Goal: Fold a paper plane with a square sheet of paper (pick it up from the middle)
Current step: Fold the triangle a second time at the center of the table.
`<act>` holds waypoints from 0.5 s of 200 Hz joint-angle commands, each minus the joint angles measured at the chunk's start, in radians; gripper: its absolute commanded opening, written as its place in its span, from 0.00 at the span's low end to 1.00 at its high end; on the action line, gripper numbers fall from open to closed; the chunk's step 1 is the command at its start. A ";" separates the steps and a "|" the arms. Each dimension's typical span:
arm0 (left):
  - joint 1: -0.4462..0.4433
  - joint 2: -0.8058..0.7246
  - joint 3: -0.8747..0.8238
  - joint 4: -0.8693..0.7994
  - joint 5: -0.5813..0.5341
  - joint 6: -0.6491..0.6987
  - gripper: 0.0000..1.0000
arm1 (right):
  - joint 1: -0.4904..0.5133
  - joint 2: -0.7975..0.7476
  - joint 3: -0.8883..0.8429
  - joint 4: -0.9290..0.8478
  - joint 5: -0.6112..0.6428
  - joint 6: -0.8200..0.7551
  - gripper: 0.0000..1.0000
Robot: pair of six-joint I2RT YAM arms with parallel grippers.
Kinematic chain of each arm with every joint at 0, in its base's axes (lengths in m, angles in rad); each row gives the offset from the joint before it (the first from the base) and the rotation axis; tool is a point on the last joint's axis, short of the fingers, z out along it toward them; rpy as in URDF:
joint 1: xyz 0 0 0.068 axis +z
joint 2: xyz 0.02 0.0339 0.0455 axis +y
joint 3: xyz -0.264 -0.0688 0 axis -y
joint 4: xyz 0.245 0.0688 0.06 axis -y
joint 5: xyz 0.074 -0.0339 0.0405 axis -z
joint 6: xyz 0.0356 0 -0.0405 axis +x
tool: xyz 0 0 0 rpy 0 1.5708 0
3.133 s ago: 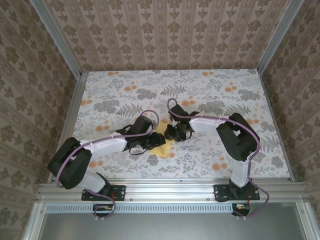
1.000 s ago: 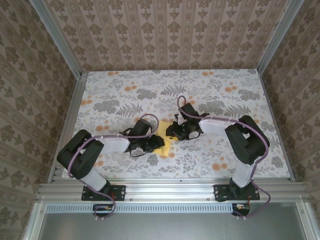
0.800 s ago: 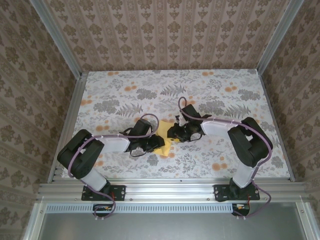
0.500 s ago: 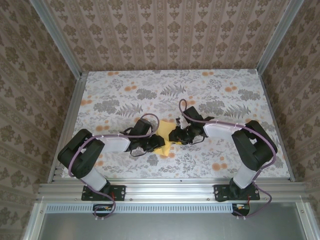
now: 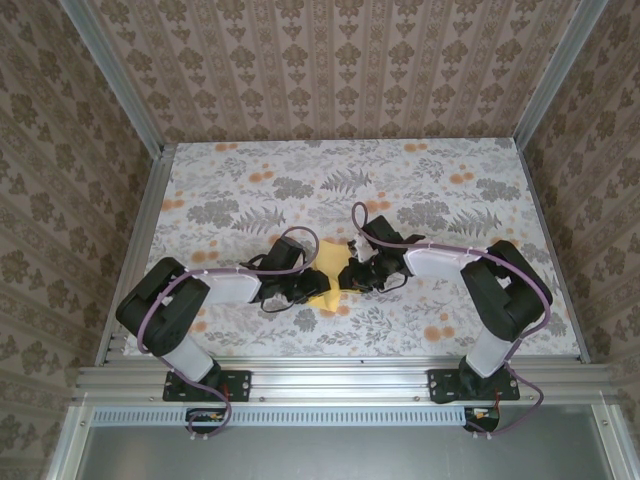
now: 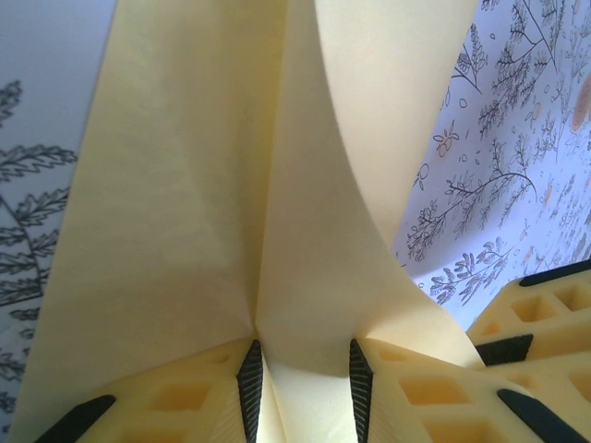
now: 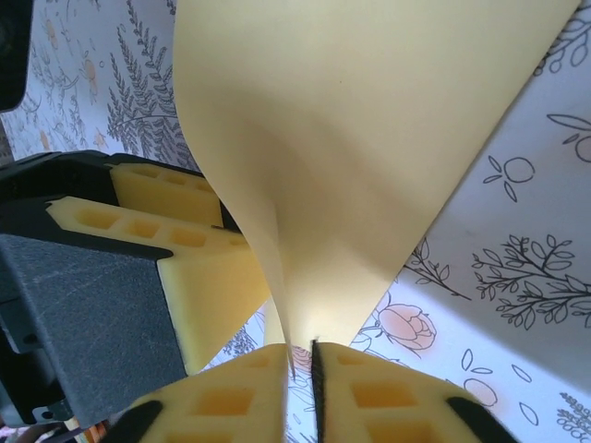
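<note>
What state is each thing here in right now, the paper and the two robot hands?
Pale-yellow square sheet of paper: partly folded, creased, held up off the flowered table between both hands.
Left hand: part open around a folded edge of the sheet.
Right hand: shut on the sheet's edge.

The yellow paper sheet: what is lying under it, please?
Under the square sheet of paper lies the flower-printed tablecloth, visible around its edges. What the sheet itself covers cannot be seen.

Thin, matt pale-yellow square sheet of paper, smooth with soft creases. Yellow fingers look like matt moulded plastic with hollow cells. The surface is a smooth floral-printed covering, framed in brushed aluminium rails.
</note>
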 commanded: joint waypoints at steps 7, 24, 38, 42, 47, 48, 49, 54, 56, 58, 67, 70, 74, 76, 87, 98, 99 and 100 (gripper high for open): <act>0.005 -0.003 0.012 -0.036 -0.011 0.021 0.38 | 0.007 0.017 0.043 -0.048 0.030 -0.036 0.09; 0.004 -0.031 0.002 -0.039 -0.016 0.022 0.45 | 0.007 0.023 0.057 -0.069 0.064 -0.059 0.05; 0.005 -0.057 -0.011 -0.044 -0.018 0.014 0.50 | 0.007 0.030 0.073 -0.087 0.084 -0.078 0.03; 0.007 -0.064 -0.014 -0.044 -0.017 0.012 0.51 | 0.007 0.035 0.079 -0.095 0.089 -0.084 0.03; 0.008 -0.071 -0.017 -0.045 -0.016 0.011 0.52 | 0.007 0.038 0.083 -0.100 0.093 -0.089 0.03; 0.008 -0.073 -0.019 -0.045 -0.017 0.011 0.52 | 0.007 0.038 0.083 -0.101 0.094 -0.090 0.03; 0.008 -0.075 -0.019 -0.046 -0.017 0.011 0.52 | 0.007 0.039 0.084 -0.102 0.095 -0.091 0.03; 0.007 -0.083 -0.021 -0.055 -0.019 0.011 0.52 | 0.007 0.044 0.090 -0.106 0.099 -0.097 0.03; 0.007 -0.088 -0.022 -0.058 -0.021 0.012 0.53 | 0.007 0.045 0.090 -0.108 0.100 -0.100 0.03; 0.007 -0.090 -0.024 -0.062 -0.024 0.013 0.53 | 0.007 0.046 0.092 -0.109 0.100 -0.102 0.03; 0.008 -0.106 -0.028 -0.076 -0.032 0.016 0.53 | 0.007 0.052 0.098 -0.115 0.103 -0.112 0.03; 0.009 -0.108 -0.030 -0.080 -0.035 0.018 0.53 | 0.007 0.054 0.100 -0.117 0.105 -0.116 0.03; 0.010 -0.114 -0.031 -0.087 -0.040 0.020 0.53 | 0.007 0.057 0.101 -0.121 0.106 -0.120 0.03; 0.010 -0.116 -0.032 -0.090 -0.042 0.020 0.53 | 0.007 0.057 0.103 -0.122 0.107 -0.122 0.03; 0.014 -0.128 -0.038 -0.109 -0.057 0.026 0.51 | 0.006 0.067 0.111 -0.132 0.109 -0.133 0.03; 0.016 -0.136 -0.044 -0.122 -0.071 0.032 0.49 | 0.007 0.076 0.119 -0.143 0.110 -0.145 0.03; 0.016 -0.137 -0.045 -0.123 -0.072 0.032 0.49 | 0.007 0.076 0.120 -0.143 0.109 -0.147 0.03; 0.017 -0.137 -0.045 -0.125 -0.073 0.033 0.48 | 0.007 0.076 0.121 -0.143 0.109 -0.148 0.03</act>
